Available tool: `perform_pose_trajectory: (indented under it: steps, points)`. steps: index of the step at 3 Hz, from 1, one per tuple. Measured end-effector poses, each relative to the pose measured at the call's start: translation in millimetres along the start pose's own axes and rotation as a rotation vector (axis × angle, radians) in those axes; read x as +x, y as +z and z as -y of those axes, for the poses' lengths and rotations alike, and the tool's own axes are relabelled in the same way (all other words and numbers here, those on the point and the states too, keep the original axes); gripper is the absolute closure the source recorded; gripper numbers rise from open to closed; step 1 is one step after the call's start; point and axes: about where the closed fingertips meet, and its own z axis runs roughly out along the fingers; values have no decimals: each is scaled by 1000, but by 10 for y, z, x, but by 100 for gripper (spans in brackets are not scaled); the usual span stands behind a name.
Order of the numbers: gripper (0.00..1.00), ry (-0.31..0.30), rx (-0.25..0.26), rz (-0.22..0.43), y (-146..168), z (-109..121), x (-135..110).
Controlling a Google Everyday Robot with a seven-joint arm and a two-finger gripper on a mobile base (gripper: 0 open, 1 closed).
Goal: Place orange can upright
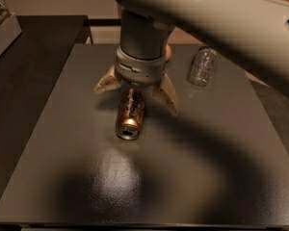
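camera view: a dark grey table (62,177) fills the frame, and the orange can (130,117) lies on its side near the middle, its silver-rimmed end facing us. the gripper (136,99) hangs over the far half of the can, its pale fingers (167,96) spread wide, one on each side of the can and not pinching it. we judge the main risk to be rolling: the can is round, so if one finger touches before the other, it could be pushed sideways out of the grasp. a hold near one end could also let the can swing or slip as it is tipped up, and a can set down off true would topple. a clear bottle (202,65) lies near on the right, and a sliver of orange fruit (168,52) shows just behind the wrist; a wide swing of the arm (216,18) could knock either. open room lies toward us and to the left, where the table is bare, and its edges are well apart from the can.
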Motion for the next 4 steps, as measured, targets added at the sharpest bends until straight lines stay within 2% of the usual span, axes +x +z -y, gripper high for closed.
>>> perform_pose_trajectory:
  steps: [1, 2, 3, 4]
  points:
    - [0, -35, -44, 6, 153, -18, -64]
    - [0, -45, -73, 11, 263, -28, -116]
    - [17, -45, -87, 8, 343, -25, -141]
    - [40, -26, -92, 10, 380, -40, -135]
